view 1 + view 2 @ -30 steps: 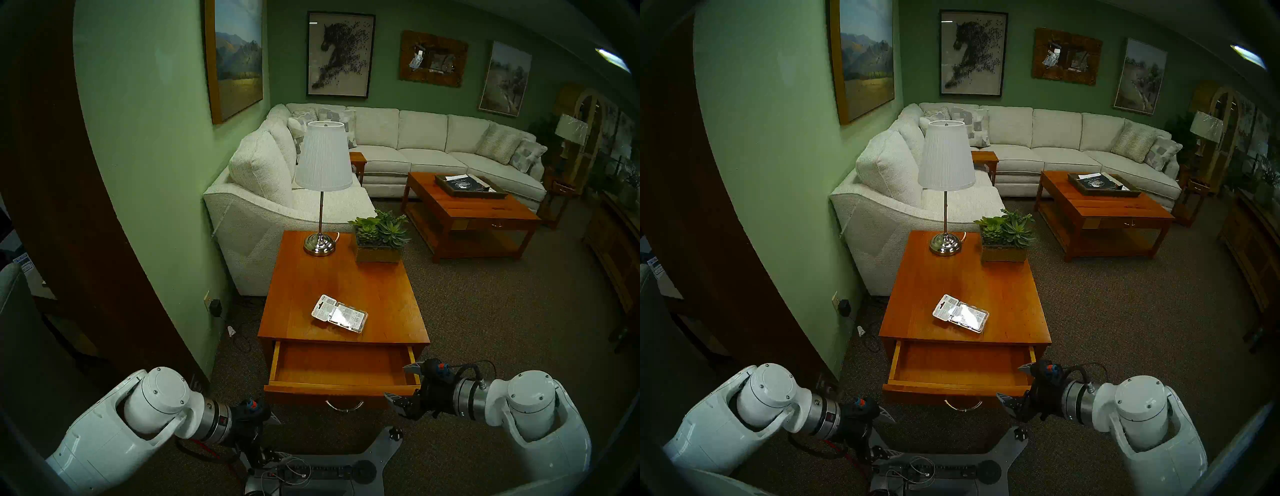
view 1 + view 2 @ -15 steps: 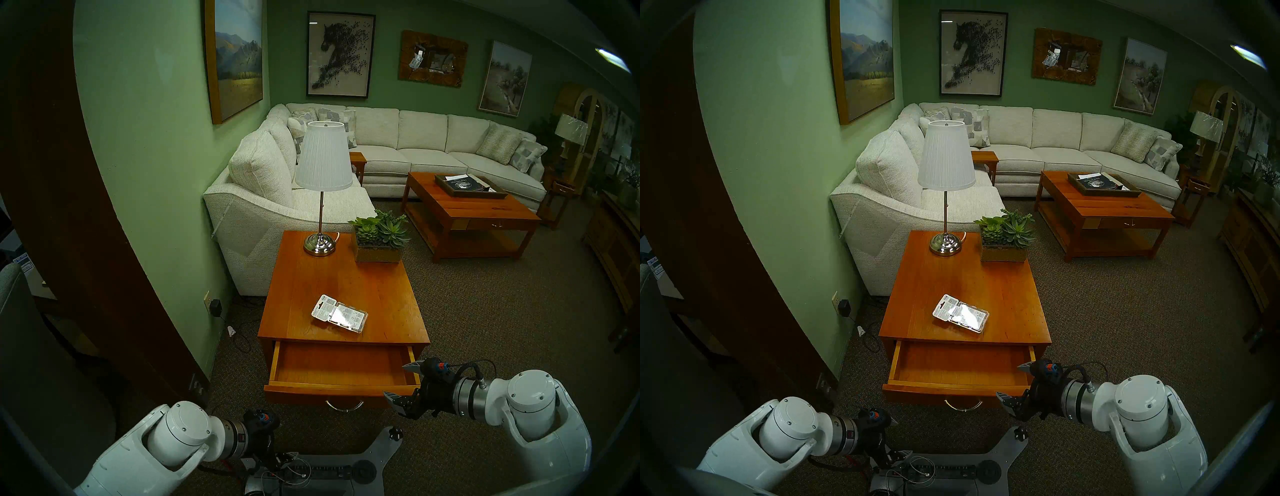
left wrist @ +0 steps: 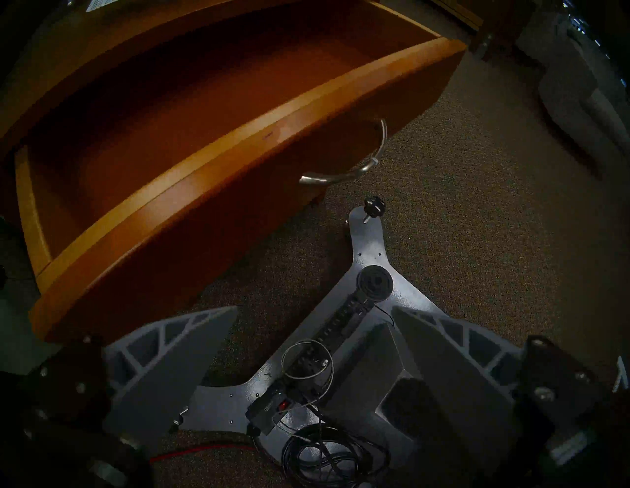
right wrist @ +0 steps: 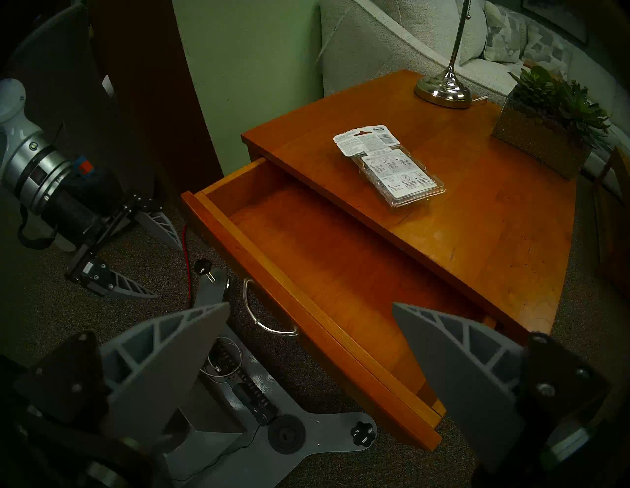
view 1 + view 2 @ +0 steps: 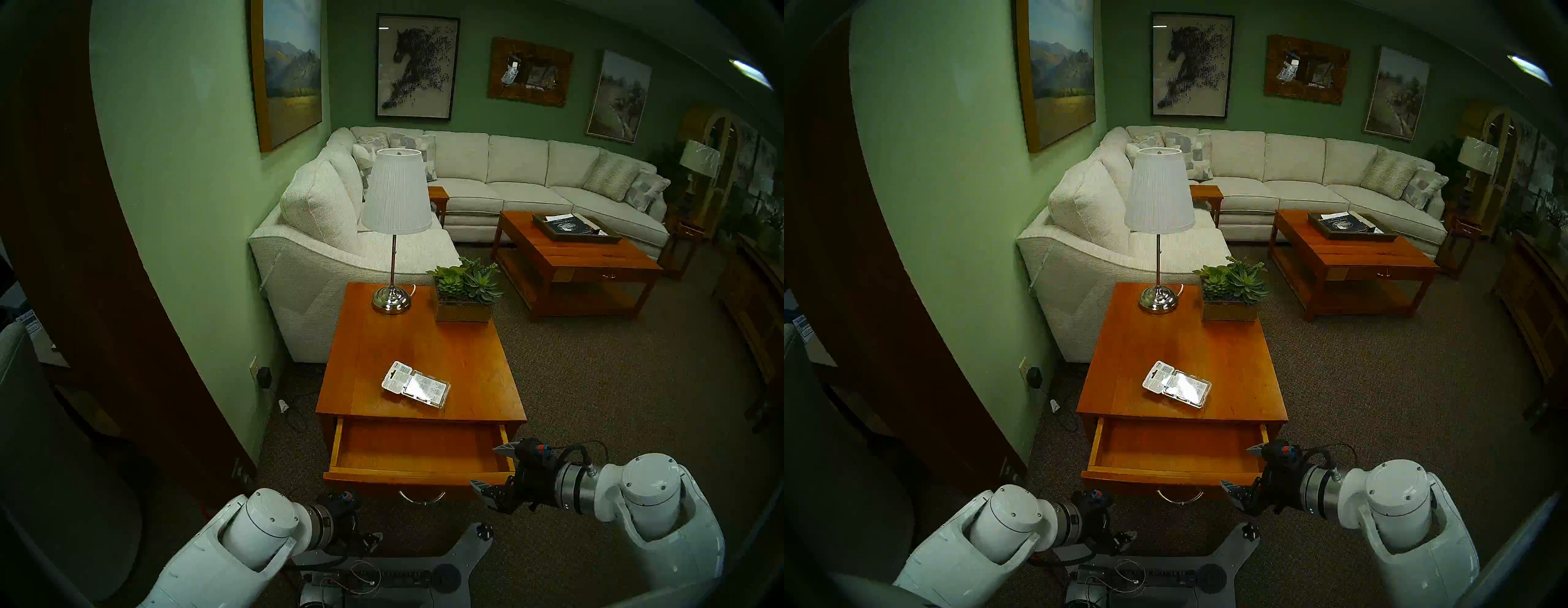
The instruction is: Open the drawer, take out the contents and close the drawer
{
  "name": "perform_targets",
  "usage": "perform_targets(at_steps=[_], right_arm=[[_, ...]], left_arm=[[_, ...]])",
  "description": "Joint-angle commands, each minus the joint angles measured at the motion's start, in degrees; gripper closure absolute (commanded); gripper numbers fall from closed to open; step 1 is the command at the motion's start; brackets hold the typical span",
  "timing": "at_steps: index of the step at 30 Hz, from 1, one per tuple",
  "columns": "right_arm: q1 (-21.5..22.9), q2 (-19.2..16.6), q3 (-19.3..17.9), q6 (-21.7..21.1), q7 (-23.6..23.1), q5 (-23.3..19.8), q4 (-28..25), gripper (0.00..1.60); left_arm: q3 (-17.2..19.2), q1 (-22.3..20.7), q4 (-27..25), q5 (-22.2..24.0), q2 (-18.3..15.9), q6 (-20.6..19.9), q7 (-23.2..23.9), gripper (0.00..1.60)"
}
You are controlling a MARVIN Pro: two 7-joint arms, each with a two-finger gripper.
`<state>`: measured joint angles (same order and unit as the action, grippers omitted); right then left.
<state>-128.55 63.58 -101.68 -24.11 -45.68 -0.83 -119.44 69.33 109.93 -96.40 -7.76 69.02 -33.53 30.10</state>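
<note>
On the bench (image 5: 424, 339) top, close to its front edge: blister pack (image 5: 418, 385), flat, clear bubble up over the white printed card, hang-hole tab turned toward the far left. Directly below that edge: drawer (image 5: 420, 471), pulled well out, showing only its bare orange-brown wooden floor. Centred on the drawer front: curved silver pull (image 5: 422, 497), untouched. At the drawer's front right corner: right pincer (image 5: 483, 466), released, fingers spread wide and holding nothing, one finger near the right side wall, the other low in front of the front panel. Cannot tell whether either finger touches the wood. Well apart from this pincer: the pack, up on the top and farther back, to the pincer's left across the open drawer. Low at the front left, below the level of the drawer front and over the robot's grey base plate (image 3: 368, 245): left pincer (image 3: 314, 308), likewise released and holding nothing, pointing across toward the right. In its wrist view, pull ahead of the fingertips and clear of them. Farther off again from this pincer: the pack, above it and behind the drawer. At the far end of the bench: lamp (image 5: 392, 297) with a chrome foot and a box of succulents (image 5: 464, 305) side by side, well away from the pack.
</note>
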Motion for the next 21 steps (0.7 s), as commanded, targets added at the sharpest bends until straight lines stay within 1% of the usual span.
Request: perform_targets(at_steps=[1,7,11,17,20,21], right_arm=[[0.24,0.06,-0.25,0.10,0.09,-0.12,-1.60,0.00],[0.24,0.06,-0.25,0.10,0.09,-0.13,-1.60,0.00],[0.23,0.06,-0.26,0.10,0.09,-0.13,-1.61,0.00],[0.24,0.05,-0.25,0.10,0.09,-0.14,-1.59,0.00],[0.24,0.05,-0.25,0.11,0.09,-0.14,-1.58,0.00],[0.25,0.05,-0.24,0.11,0.09,-0.15,-1.58,0.00]], left_arm=[[-0.75,-5.62,1.85,-0.09,5.82,-0.76,-2.52,0.00],[-1.69,-7.93,4.74,-0.86,8.40,-0.34,-5.04,0.00],[-3.09,-8.86,6.07,-2.34,8.93,1.69,-6.88,0.00],[-3.91,-10.08,6.96,-2.97,9.92,2.65,-8.16,0.00],[-4.11,-11.29,8.03,-3.40,10.45,3.46,-8.89,0.00],[-3.98,-12.55,8.87,-3.54,10.87,3.75,-9.32,0.00]])
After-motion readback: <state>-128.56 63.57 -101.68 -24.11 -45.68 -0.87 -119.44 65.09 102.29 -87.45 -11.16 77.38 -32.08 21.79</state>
